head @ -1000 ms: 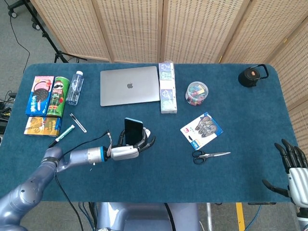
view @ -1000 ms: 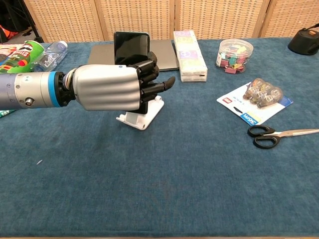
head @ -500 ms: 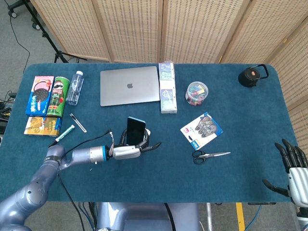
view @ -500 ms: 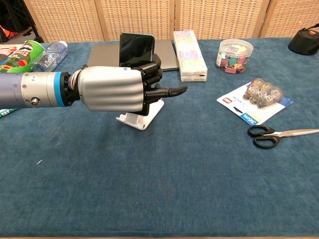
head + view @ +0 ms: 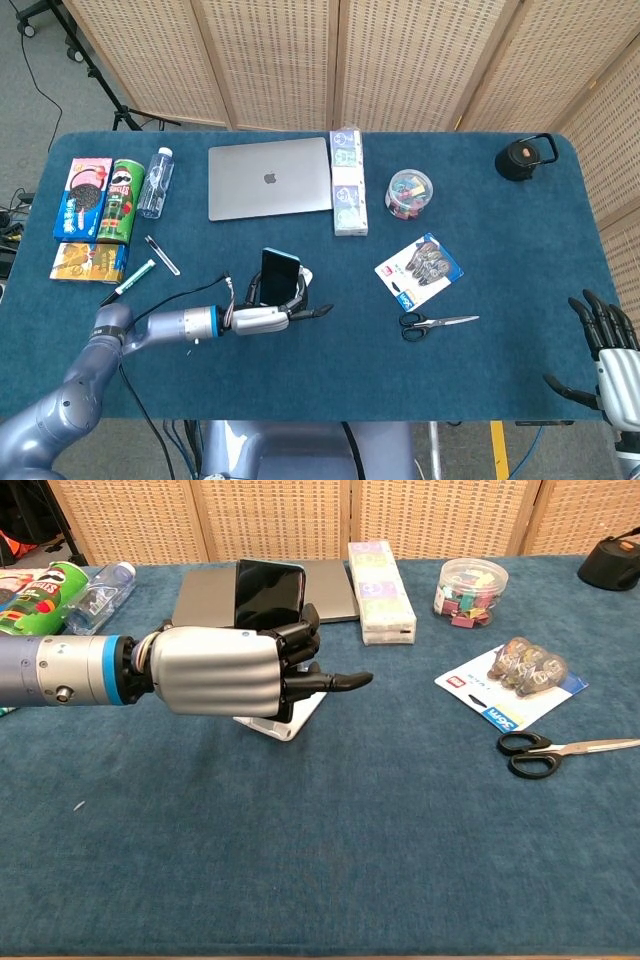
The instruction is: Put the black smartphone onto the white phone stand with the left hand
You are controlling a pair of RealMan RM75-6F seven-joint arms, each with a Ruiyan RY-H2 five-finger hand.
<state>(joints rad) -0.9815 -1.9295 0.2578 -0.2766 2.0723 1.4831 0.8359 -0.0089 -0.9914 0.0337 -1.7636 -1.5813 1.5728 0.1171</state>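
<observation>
The black smartphone (image 5: 280, 276) (image 5: 268, 593) stands upright, its lower part wrapped by my left hand (image 5: 270, 318) (image 5: 225, 670). One finger of that hand points out to the right. The white phone stand (image 5: 304, 279) (image 5: 297, 715) sits on the blue table right under and behind the hand, mostly hidden by it. Whether the phone's bottom edge rests on the stand cannot be told. My right hand (image 5: 606, 350) hangs at the table's right front edge with its fingers spread and nothing in it.
A closed laptop (image 5: 269, 177) lies behind the phone. A long white box (image 5: 347, 183), a jar of clips (image 5: 409, 192), a tape pack (image 5: 419, 267) and scissors (image 5: 437, 322) lie to the right. Snack packs, a can, a bottle and pens are on the left.
My left hand with the phone has sunk slightly toward the stand and shifted a little left. One finger has straightened out. The right hand stays still.
</observation>
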